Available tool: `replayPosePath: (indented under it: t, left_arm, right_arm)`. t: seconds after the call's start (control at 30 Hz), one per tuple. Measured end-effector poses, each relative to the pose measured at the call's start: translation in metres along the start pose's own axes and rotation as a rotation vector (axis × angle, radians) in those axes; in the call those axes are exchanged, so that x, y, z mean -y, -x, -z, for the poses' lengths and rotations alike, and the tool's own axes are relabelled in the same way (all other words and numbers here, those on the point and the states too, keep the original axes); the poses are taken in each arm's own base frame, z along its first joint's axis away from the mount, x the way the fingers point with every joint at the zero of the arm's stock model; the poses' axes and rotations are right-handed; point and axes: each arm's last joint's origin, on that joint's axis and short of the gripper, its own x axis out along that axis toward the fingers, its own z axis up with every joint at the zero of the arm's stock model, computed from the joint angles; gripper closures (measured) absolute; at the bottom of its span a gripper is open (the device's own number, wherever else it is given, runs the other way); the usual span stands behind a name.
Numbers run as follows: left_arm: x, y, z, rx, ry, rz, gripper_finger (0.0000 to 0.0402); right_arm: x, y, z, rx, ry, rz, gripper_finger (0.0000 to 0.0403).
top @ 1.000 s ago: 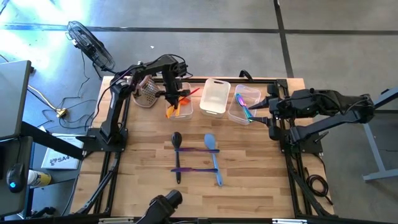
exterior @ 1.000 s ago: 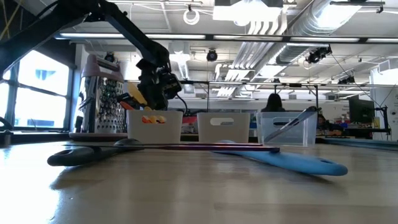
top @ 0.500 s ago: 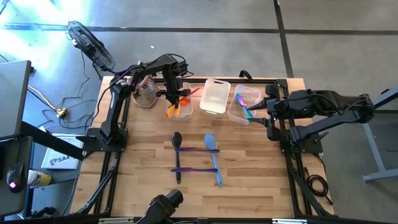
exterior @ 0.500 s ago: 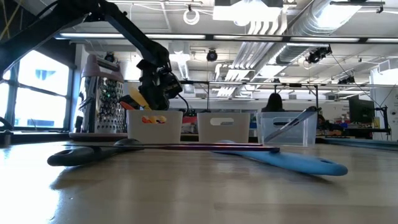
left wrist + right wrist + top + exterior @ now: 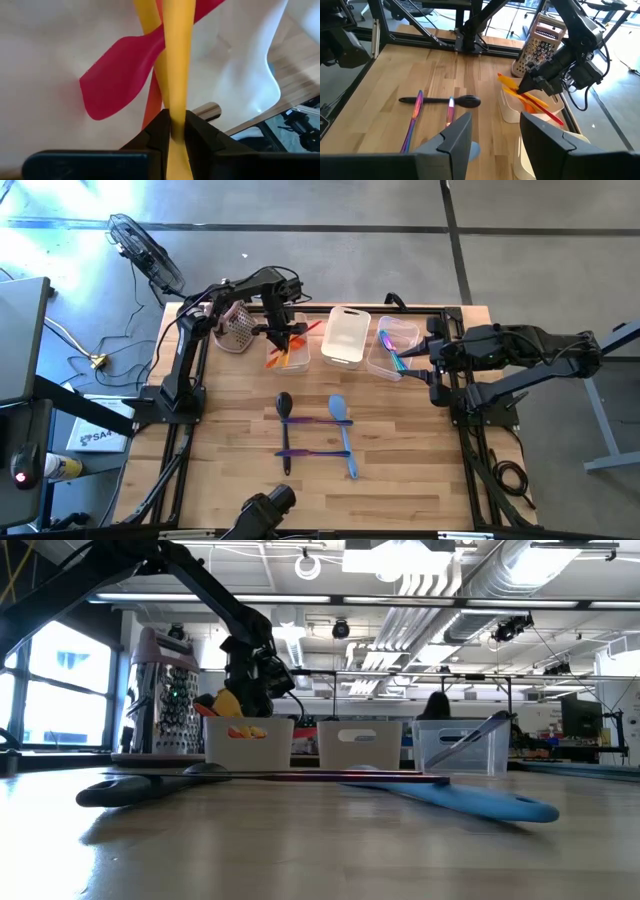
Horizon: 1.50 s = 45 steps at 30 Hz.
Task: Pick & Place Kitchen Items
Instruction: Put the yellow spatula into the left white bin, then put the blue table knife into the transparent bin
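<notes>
While the left gripper (image 5: 283, 337) hangs over the leftmost clear rectangular plastic bin (image 5: 296, 358) at the far side of the wooden table (image 5: 230, 450), its two dark fingers (image 5: 159, 131) are opening to let go of the handle of a slim yellow plastic utensil (image 5: 177, 60). This utensil points down into the bin, where a red plastic spatula (image 5: 125, 75) and an orange plastic utensil (image 5: 151, 102) lie under it. In the low view the yellow end shows just above the bin's rim.

The right gripper (image 5: 432, 352) waits beside the rightmost clear bin (image 5: 405, 332), with its fingers (image 5: 451, 142) spread apart and nothing between them. In that bin lie slim purple and green utensils (image 5: 390, 350). The middle white bin (image 5: 345, 335) stands between the two others.

On the middle of the table lie a dark spoon (image 5: 285, 420), a blue spatula (image 5: 342, 425) and two thin purple utensils (image 5: 305, 451) across them. A metal box grater (image 5: 236, 327) stands near the left bin.
</notes>
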Motion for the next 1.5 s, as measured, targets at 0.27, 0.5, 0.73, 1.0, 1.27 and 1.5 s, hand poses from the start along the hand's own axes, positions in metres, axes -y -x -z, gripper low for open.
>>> replayPosePath:
  t: [0.27,0.5,0.73,1.0,1.27,1.5]
  left_arm:
    - [0.001,0.000,-0.002,0.014,-0.017,0.006,0.0350]
    - [0.002,0.000,-0.004,0.036,-0.036,0.016,0.0349]
    - [0.002,0.000,-0.004,0.038,0.012,0.012,0.0316]
    - [0.003,-0.001,-0.004,0.066,0.001,-0.038,0.0260]
    - [0.005,0.004,0.000,0.055,0.038,-0.011,0.0258]
    - [0.012,0.021,0.007,0.082,0.048,-0.098,0.0258]
  right_arm:
    - [0.000,0.000,0.002,-0.020,0.005,-0.002,0.0243]
    - [0.000,0.000,0.003,-0.035,0.008,-0.002,0.0243]
    - [0.000,0.000,0.004,-0.036,0.025,-0.003,0.0243]
    - [0.000,0.000,0.003,-0.035,0.046,-0.003,0.0243]
    - [0.001,0.000,-0.001,0.006,0.080,0.002,0.0243]
    - [0.011,-0.002,-0.001,0.015,0.047,-0.044,0.0243]
